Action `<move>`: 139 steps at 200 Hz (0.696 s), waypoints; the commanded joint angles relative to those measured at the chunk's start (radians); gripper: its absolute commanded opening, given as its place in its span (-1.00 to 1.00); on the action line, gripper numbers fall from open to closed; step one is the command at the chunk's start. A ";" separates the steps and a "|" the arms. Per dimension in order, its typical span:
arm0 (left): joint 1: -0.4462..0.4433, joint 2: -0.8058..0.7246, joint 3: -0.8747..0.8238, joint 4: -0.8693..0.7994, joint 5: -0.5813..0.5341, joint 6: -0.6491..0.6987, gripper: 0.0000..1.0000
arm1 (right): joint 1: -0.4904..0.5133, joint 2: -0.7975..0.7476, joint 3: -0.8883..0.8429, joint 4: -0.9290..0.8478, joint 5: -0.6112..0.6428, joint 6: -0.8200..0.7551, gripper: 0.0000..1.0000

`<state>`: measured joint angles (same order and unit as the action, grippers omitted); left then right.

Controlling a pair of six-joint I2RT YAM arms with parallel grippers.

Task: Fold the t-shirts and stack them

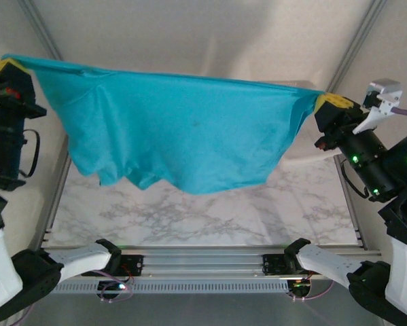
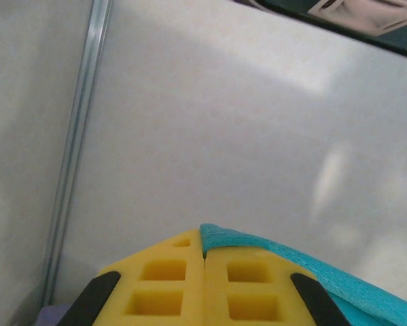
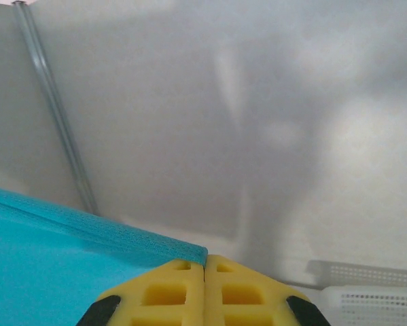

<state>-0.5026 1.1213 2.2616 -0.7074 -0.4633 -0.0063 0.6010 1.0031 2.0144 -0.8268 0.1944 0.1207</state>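
Spreading stage of a fold-and-stack task, shown from overhead and from both wrists. One teal t-shirt (image 1: pixel 183 136) hangs in the air above the marble-patterned bench (image 1: pixel 189 221), stretched broadside between the two arms. The left jaws, at the left edge of the overhead view, are clenched on one end of its upper edge, and the right jaws, at the right, are clenched on the other end. In the left wrist view the yellow pads (image 2: pixel 162 285) meet along a closed seam with a lip of teal cloth (image 2: pixel 339 285) pinched at the tip. The right wrist view shows the same arrangement mirrored, pads (image 3: pixel 244 292) pressed together on the cloth (image 3: pixel 54 265). Holding the two ends well apart draws the top edge nearly straight and lets the garment's own weight pull the body downward. This is probably done so that creases fall out and the shirt can be lowered flat onto the bench for folding. The lower edge is wavy and uneven and appears to hang clear of the bench. A white perforated basket (image 3: pixel 373 299) lies at the lower right of the right wrist view. No brand, label or writing is legible on shirt, arms or basket.
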 commanded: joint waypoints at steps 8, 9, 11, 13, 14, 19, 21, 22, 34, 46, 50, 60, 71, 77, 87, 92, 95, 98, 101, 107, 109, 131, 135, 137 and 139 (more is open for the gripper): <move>0.005 -0.023 -0.016 -0.024 -0.014 -0.048 -1.00 | -0.001 -0.016 -0.011 -0.054 0.017 0.054 -1.00; 0.005 -0.023 -0.017 -0.026 -0.014 -0.048 -1.00 | -0.001 -0.017 -0.013 -0.054 0.017 0.054 -1.00; 0.006 -0.024 -0.019 -0.029 -0.015 -0.049 -1.00 | 0.000 -0.019 -0.015 -0.055 0.017 0.056 -1.00; 0.006 -0.024 -0.020 -0.031 -0.016 -0.049 -1.00 | -0.001 -0.021 -0.017 -0.054 0.018 0.056 -1.00; 0.006 -0.025 -0.021 -0.032 -0.016 -0.050 -1.00 | 0.000 -0.020 -0.019 -0.054 0.018 0.057 -1.00; 0.006 -0.026 -0.025 -0.038 -0.020 -0.052 -1.00 | 0.000 -0.023 -0.025 -0.055 0.019 0.059 -1.00; 0.006 -0.026 -0.026 -0.040 -0.021 -0.052 -1.00 | -0.001 -0.025 -0.028 -0.056 0.020 0.061 -1.00; 0.006 -0.026 -0.027 -0.041 -0.022 -0.053 -1.00 | -0.001 -0.025 -0.029 -0.056 0.020 0.062 -1.00; 0.006 -0.030 -0.048 -0.052 -0.046 -0.060 -1.00 | -0.001 -0.028 -0.047 -0.058 0.028 0.073 -1.00; 0.006 -0.030 -0.078 -0.065 -0.077 -0.065 -1.00 | -0.001 -0.022 -0.062 -0.069 0.042 0.078 -1.00; 0.006 -0.030 -0.097 -0.065 -0.089 -0.066 -1.00 | -0.001 -0.020 -0.071 -0.070 0.051 0.077 -1.00; 0.006 -0.030 -0.158 -0.059 -0.125 -0.057 -1.00 | -0.001 -0.013 -0.107 -0.067 0.074 0.076 -1.00; 0.006 -0.032 -0.257 -0.028 -0.156 -0.037 -1.00 | -0.001 -0.009 -0.169 -0.050 0.106 0.071 -1.00; 0.006 -0.032 -0.320 0.002 -0.167 -0.022 -1.00 | -0.001 -0.006 -0.212 -0.034 0.119 0.069 -1.00; 0.006 -0.031 -0.432 0.071 -0.176 -0.009 -1.00 | -0.001 -0.003 -0.294 0.006 0.139 0.064 -1.00; 0.009 -0.025 -0.483 0.106 -0.164 0.002 -1.00 | -0.002 0.005 -0.337 0.025 0.149 0.060 -1.00; 0.011 -0.017 -0.503 0.123 -0.153 0.004 -1.00 | -0.002 0.010 -0.361 0.041 0.156 0.058 -1.00; 0.015 -0.008 -0.526 0.136 -0.141 0.004 -1.00 | -0.005 0.017 -0.383 0.054 0.161 0.059 -1.00; 0.021 0.003 -0.545 0.148 -0.129 0.002 -1.00 | -0.007 0.025 -0.405 0.066 0.166 0.059 -1.00; 0.036 0.032 -0.575 0.172 -0.101 -0.003 -1.00 | -0.018 0.046 -0.445 0.091 0.172 0.058 -1.00; 0.043 0.041 -0.584 0.181 -0.091 -0.004 -1.00 | -0.023 0.054 -0.459 0.099 0.173 0.059 -1.00; 0.141 0.179 -0.681 0.288 0.042 -0.020 -1.00 | -0.105 0.181 -0.584 0.199 0.150 0.076 -1.00; 0.157 0.216 -0.693 0.307 0.069 -0.022 -1.00 | -0.124 0.215 -0.596 0.211 0.135 0.083 -1.00; 0.165 0.234 -0.697 0.316 0.081 -0.022 -1.00 | -0.132 0.234 -0.600 0.216 0.128 0.089 -1.00; 0.170 0.252 -0.699 0.324 0.092 -0.021 -1.00 | -0.141 0.247 -0.605 0.220 0.123 0.094 -1.00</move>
<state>-0.4149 1.2354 1.6329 -0.5362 -0.5049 -0.0292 0.5404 1.1126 1.4918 -0.7330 0.3145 0.1787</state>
